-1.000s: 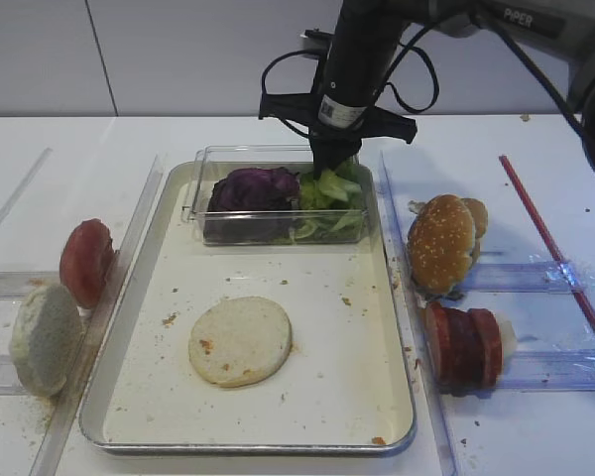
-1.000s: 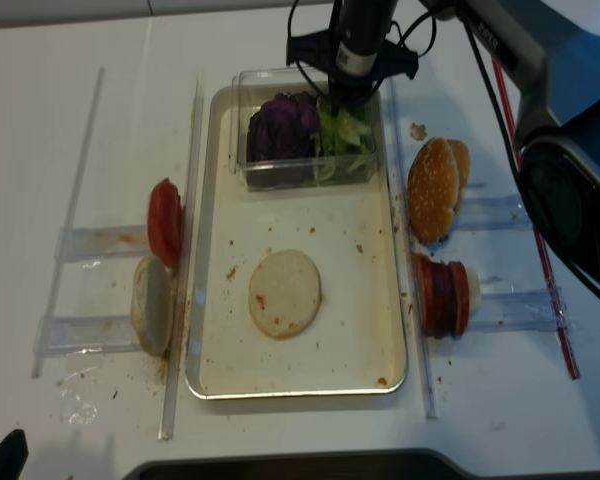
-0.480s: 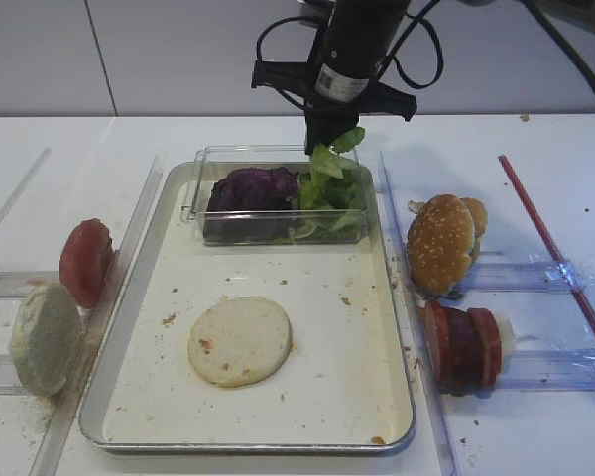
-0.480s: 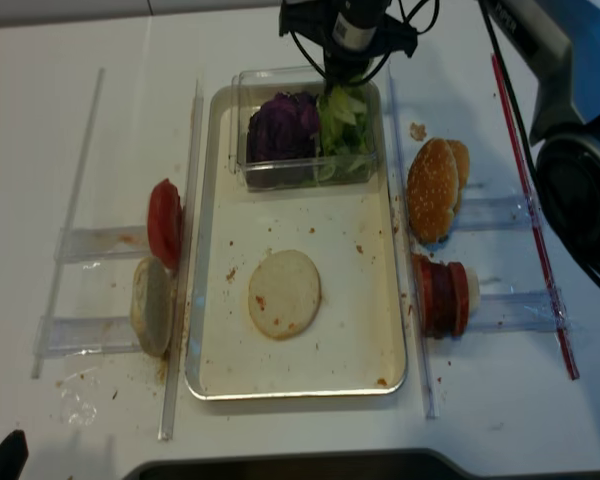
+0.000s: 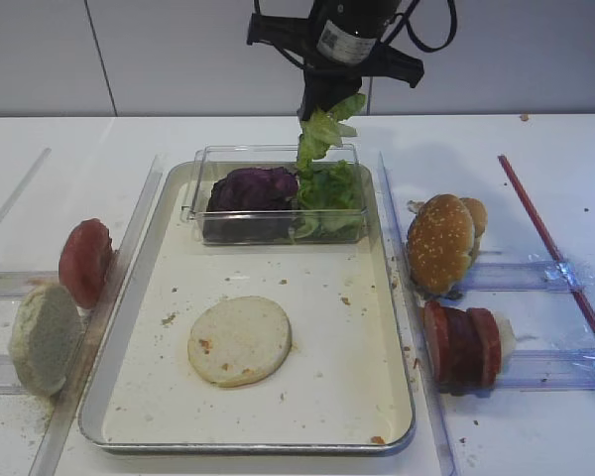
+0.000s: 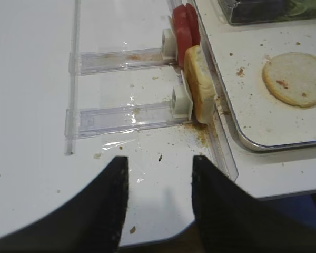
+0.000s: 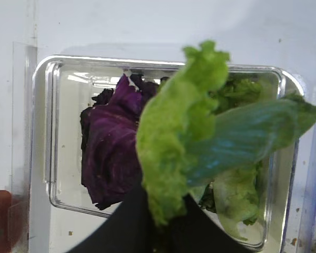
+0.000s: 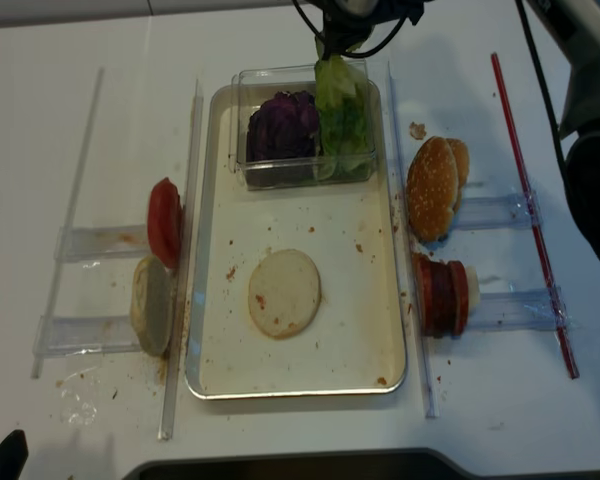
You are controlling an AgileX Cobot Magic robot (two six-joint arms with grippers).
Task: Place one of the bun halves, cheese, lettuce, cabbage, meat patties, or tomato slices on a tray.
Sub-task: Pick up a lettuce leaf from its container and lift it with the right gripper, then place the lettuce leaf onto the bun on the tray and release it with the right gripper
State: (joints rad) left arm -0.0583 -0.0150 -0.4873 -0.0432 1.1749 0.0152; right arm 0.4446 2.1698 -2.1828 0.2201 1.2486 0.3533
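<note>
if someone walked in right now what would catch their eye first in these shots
Probably the right gripper shut on a green lettuce leaf, dangling it above the clear box at the tray's far end, where the purple cabbage sits. Next, the pale bun half lying flat and alone on the tray.

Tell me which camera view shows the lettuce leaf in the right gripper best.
The right wrist view: the held lettuce leaf fills the frame, ruffled edge and paler rib clear, pinched in the right gripper above the clear plastic box. The exterior high view shows it small, dangling over the box. The left wrist view misses it.
</note>
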